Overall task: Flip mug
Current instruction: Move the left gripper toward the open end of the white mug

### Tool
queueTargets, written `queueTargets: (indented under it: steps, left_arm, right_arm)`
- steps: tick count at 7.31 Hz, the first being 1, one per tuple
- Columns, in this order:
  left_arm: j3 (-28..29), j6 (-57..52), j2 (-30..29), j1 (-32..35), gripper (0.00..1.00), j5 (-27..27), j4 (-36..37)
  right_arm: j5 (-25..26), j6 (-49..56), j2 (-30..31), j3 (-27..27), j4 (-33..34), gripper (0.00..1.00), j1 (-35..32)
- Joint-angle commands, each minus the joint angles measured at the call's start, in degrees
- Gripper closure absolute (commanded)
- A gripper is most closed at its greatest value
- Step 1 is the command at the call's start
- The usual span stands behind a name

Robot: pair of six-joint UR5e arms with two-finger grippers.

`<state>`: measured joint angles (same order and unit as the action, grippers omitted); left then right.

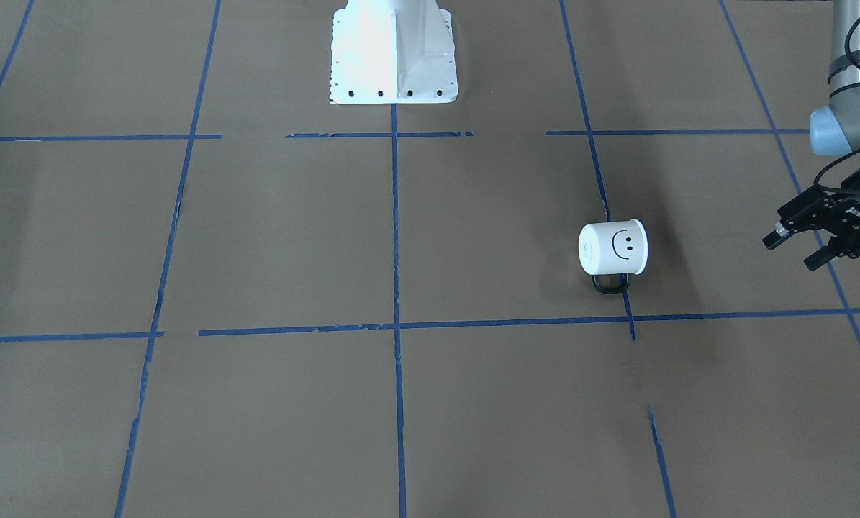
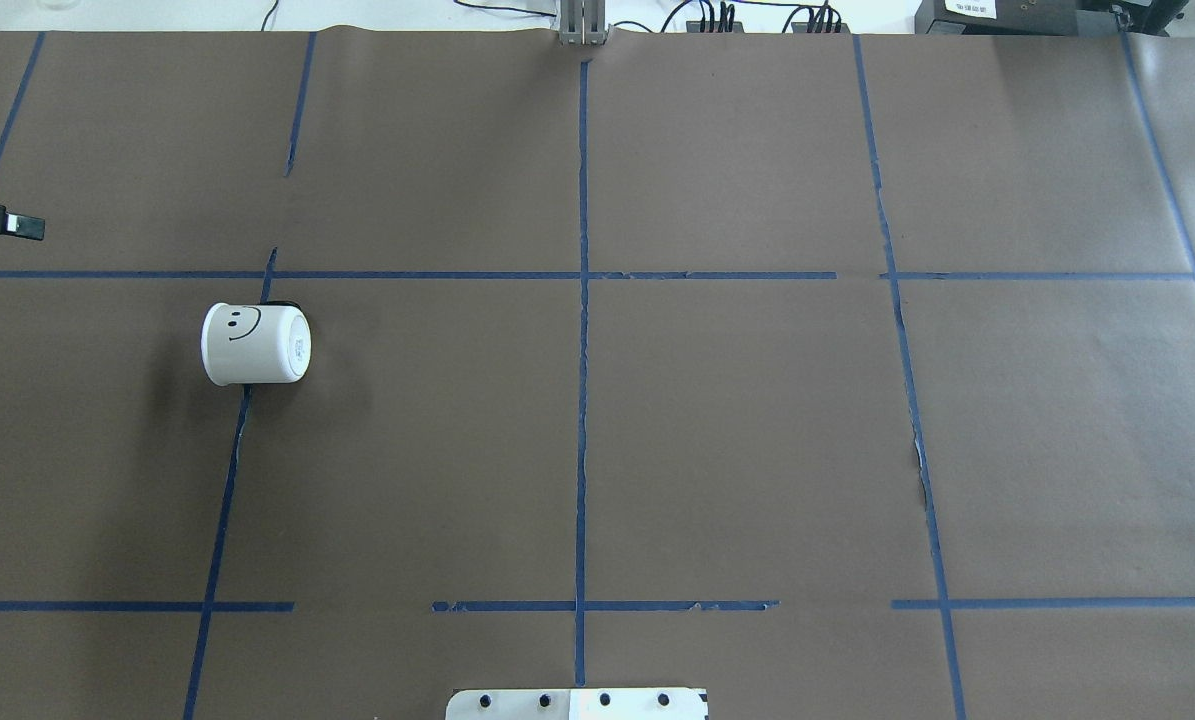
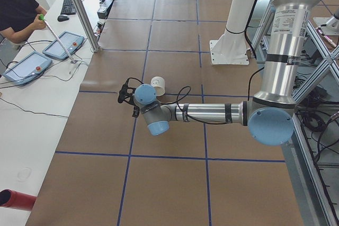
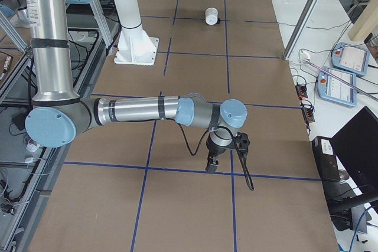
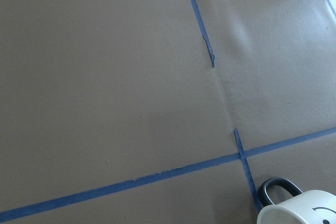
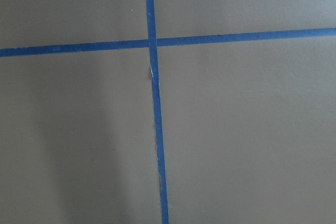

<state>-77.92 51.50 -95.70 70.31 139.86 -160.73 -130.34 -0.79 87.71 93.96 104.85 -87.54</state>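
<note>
In the front-facing view you see the small white enamel-style mug with a black smiley face (image 1: 613, 248) lying on its side on the brown-paper-covered desk (image 1: 257, 237). It rests on a blue tape line, its black loop handle (image 1: 610, 283) turned toward the camera. The black left tool (image 1: 797, 250) hangs off to the side, apart from the mug, with its jaws spread and nothing between them. From overhead, the mug (image 2: 255, 344) sits in the desk's left half with its flat bottom facing the middle. Only a tip of the left tool (image 2: 5, 221) shows at the edge. In the left-end view, the left tool (image 3: 126, 92) is near the mug (image 3: 158, 83) without touching it. In the right-end view, the mug (image 4: 211, 15) is far down the desk, and the right tool (image 4: 211, 163) points down at the paper, well apart from it. You can tell that that tool is spread. The left wrist camera catches the mug (image 5: 302, 209) in its lower right corner. The right wrist camera gives you only crossing blue tape lines (image 6: 152, 42).
</note>
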Motion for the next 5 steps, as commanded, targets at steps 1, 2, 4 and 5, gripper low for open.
queueTargets:
  steps: [1,2,4,5]
  left_arm:
    - [1.72,14.96,-0.01,-2.27,0.0,-0.37,-8.95]
    - [1.9,18.42,0.08,-2.46,0.0,-0.46,-10.46]
    - [1.9,25.88,-0.18,-4.72,0.0,-3.6,-14.06]
    - [2.24,31.85,-0.18,-8.05,0.0,-8.24,-18.69]
  right_arm:
    - [0.0,0.0,0.0,0.0,0.0,0.0,0.0]
    - [0.0,0.0,0.0,0.0,0.0,0.0,0.0]
    - [0.0,0.0,0.0,0.0,0.0,0.0,0.0]
    - [0.0,0.0,0.0,0.0,0.0,0.0,0.0]
